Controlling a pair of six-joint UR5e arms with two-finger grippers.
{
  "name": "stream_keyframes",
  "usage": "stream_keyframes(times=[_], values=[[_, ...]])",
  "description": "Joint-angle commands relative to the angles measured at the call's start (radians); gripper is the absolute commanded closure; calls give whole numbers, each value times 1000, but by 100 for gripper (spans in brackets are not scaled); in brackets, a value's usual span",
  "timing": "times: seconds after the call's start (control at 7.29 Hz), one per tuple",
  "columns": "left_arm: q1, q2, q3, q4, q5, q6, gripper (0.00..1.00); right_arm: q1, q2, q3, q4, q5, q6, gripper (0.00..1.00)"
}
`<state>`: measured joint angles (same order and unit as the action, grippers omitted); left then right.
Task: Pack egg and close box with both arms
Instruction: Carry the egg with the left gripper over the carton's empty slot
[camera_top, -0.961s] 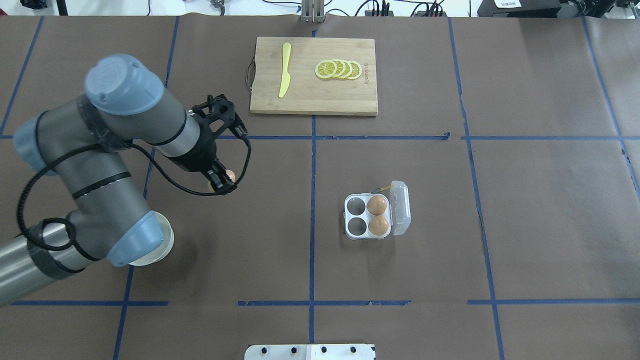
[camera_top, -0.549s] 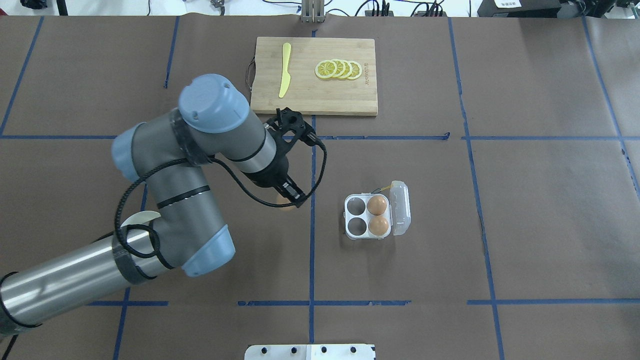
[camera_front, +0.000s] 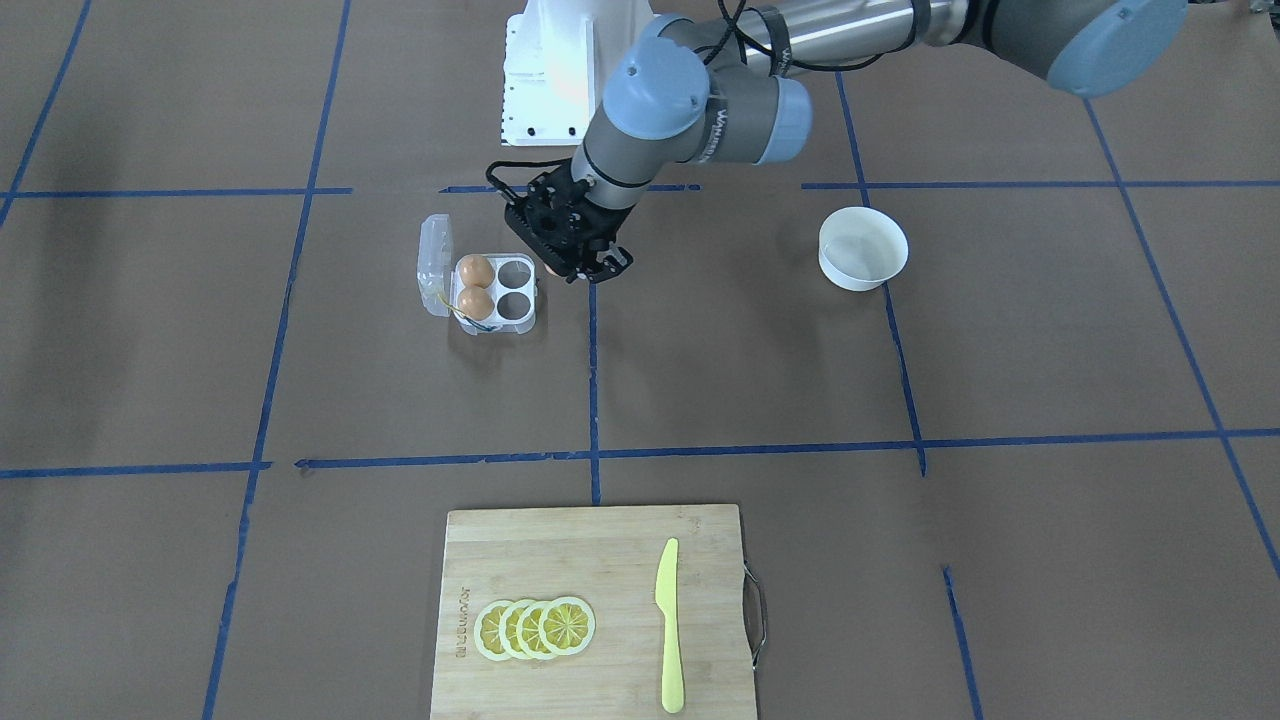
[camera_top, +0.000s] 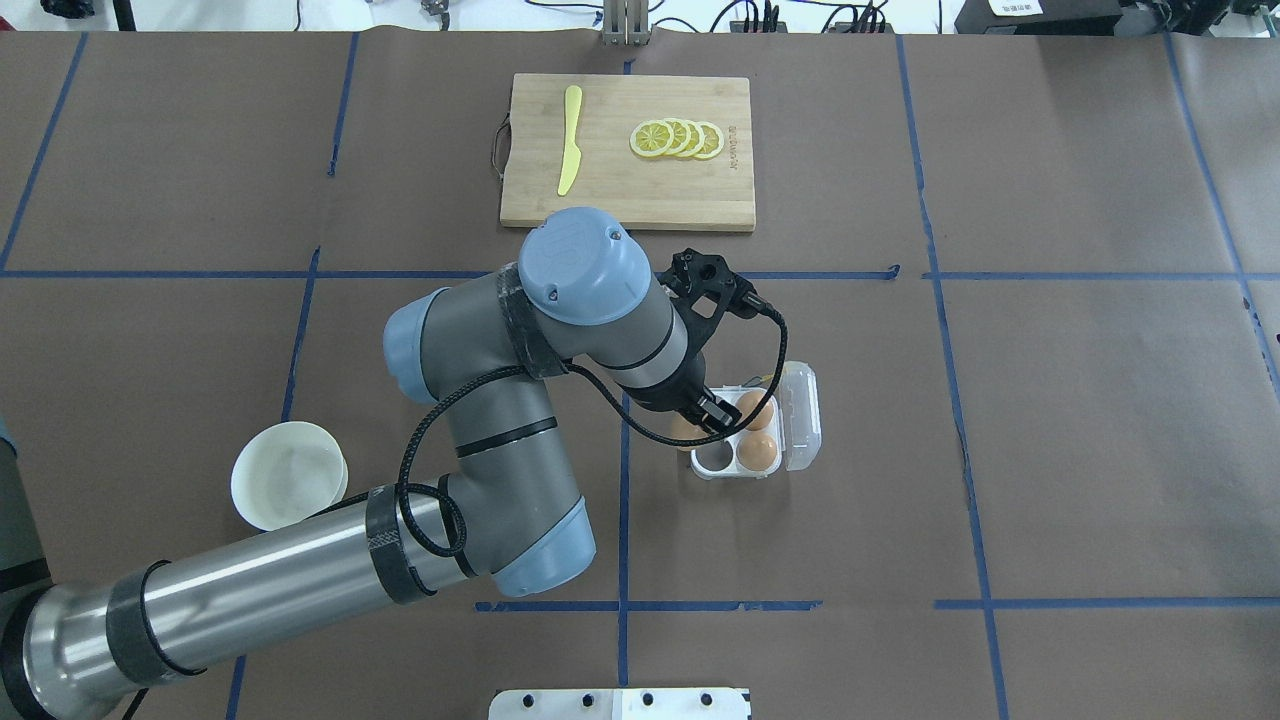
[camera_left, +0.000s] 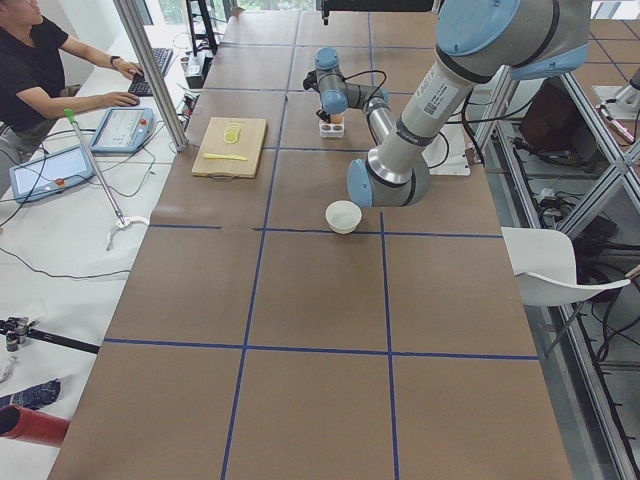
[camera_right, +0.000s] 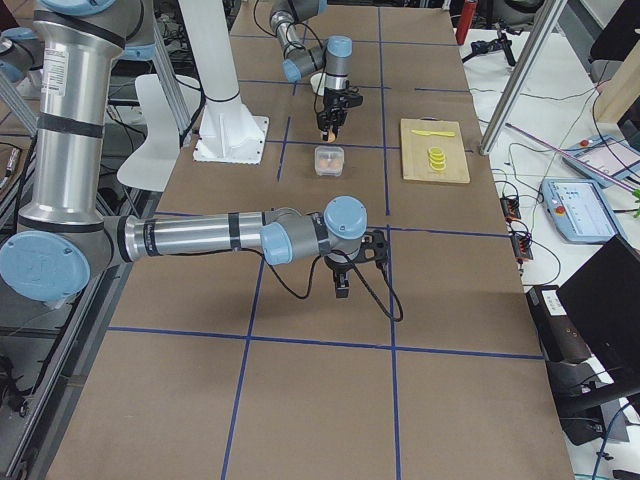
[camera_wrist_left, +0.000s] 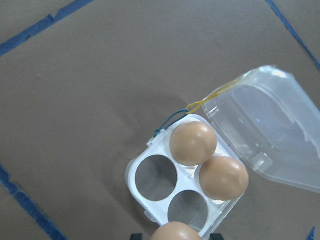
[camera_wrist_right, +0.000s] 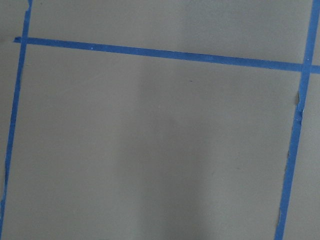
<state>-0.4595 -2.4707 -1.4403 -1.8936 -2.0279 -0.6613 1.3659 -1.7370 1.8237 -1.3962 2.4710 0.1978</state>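
My left gripper (camera_top: 698, 424) is shut on an orange-brown egg (camera_top: 685, 430) and holds it at the left edge of the box (camera_top: 713, 453), just outside its left cups. The clear box stands open, its lid (camera_top: 803, 415) folded out to the right. Two more eggs (camera_top: 755, 408) fill its right cups and the two left cups are empty. In the left wrist view the held egg (camera_wrist_left: 175, 231) shows at the bottom edge, just before the box (camera_wrist_left: 132, 175). My right gripper (camera_right: 343, 287) shows only in the exterior right view, over bare table; it is open.
A white bowl (camera_top: 290, 488) stands at the left, partly under my left arm. A wooden cutting board (camera_top: 627, 190) with a yellow knife (camera_top: 568, 140) and lemon slices (camera_top: 678, 138) lies at the far side. The white pedestal (camera_front: 548, 70) is at the robot's base.
My left arm has swept to the right with the egg in its gripper, from near the bowl to the box's left edge. The bowl is now uncovered.
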Motion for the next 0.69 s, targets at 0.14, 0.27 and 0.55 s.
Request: stream_keyframes(times=[0.14,0.27,0.55], values=[[28,-13,53,-96,55,-73,100,-2,-1,0,-1,0,0,0],[30,-14,57,-99,57,-75,93,-2,1,-1,-1,0,0,0],[33,-17,70,-102,79,-78,71,-2,-1,0,-1,0,8,0]])
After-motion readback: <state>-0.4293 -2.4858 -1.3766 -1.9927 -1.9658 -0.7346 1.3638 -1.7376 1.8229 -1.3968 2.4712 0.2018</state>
